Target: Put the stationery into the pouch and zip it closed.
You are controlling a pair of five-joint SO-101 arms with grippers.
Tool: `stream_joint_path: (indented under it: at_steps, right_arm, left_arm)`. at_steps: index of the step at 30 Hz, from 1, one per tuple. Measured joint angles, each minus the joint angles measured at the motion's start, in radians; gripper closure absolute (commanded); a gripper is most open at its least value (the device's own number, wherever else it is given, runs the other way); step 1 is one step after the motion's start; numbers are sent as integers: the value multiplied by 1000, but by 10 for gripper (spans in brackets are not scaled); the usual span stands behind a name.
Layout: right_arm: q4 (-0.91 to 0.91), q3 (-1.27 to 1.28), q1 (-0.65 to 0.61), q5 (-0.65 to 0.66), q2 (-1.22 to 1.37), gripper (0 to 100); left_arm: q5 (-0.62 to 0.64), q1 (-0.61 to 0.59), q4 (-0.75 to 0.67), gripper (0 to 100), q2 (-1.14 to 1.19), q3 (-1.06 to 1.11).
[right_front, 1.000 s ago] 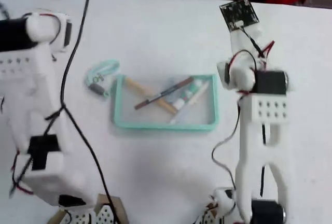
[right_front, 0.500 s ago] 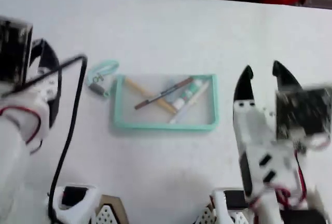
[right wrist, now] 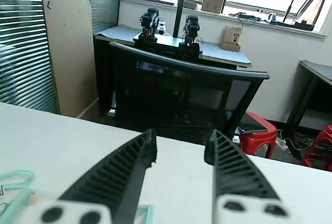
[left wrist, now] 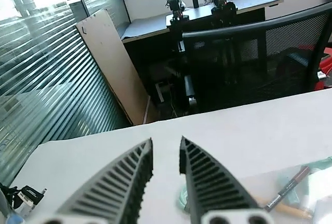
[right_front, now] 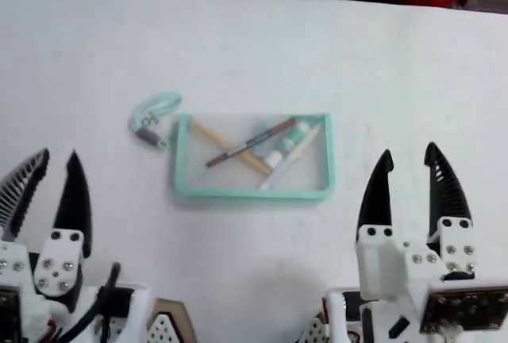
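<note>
Stationery (right_front: 255,149) already lies inside the mint rim of the pouch (right_front: 251,193), so the loading half of the task looks done. What remains, as I judge it, is the zip. These views do not show whether it is drawn closed, so that step should be treated as open until checked.

The pouch lies flat near the middle of the counter (right_front: 254,41), its long side running across, with its strap (right_front: 155,113) curled just off one far corner. Through its clear face a tan pencil (right_front: 230,148) shows, with a dark pen (right_front: 252,141) crossing it. Some pale mint-and-white pieces sit toward the end away from the strap, too small to name.

The left tool (right_front: 52,170) sits at the near edge of the counter, well apart from the pouch, its fingers spread a little and holding nothing. The right tool (right_front: 408,167) sits at the near edge on the other side, likewise clear of the pouch, its fingers spread wider and also bare. Neither touches the pouch or the strap, so any zipping would have to start with a fresh approach.
</note>
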Motion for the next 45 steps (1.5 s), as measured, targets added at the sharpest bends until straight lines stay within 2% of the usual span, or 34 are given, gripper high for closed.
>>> stream_joint_path:
  at_steps: [5,10,16,20,24,29,32,36,42,45]
  right_arm:
    - [-129,238,0,0,-175,839]
    - [-169,325,-2,-2,-187,839]
    - [-170,377,0,-2,-193,839]
    - [-204,506,-37,-2,-193,839]
    - [-315,746,-92,0,-187,839]
    - [-560,1108,-80,0,-181,839]
    - [-623,1148,-46,-2,-193,841]
    - [-608,1163,-6,0,-178,840]
    - [-384,1165,-11,-26,-170,840]
    - [-279,1165,-5,-141,-170,840]
  left_arm:
    - [0,2,-147,883,-275,373]
    - [0,-9,-370,884,-578,744]
    - [-2,-138,-423,879,-601,953]
    - [-2,-158,-466,879,-601,1128]
    - [-2,-163,-641,879,-600,1409]
    - [-2,-166,-927,880,-586,1752]
    - [-2,-166,-911,880,-592,1775]
    - [15,-166,-825,879,-578,1780]
    - [310,-166,-698,884,-578,1780]
    - [356,-144,-651,884,-578,1780]
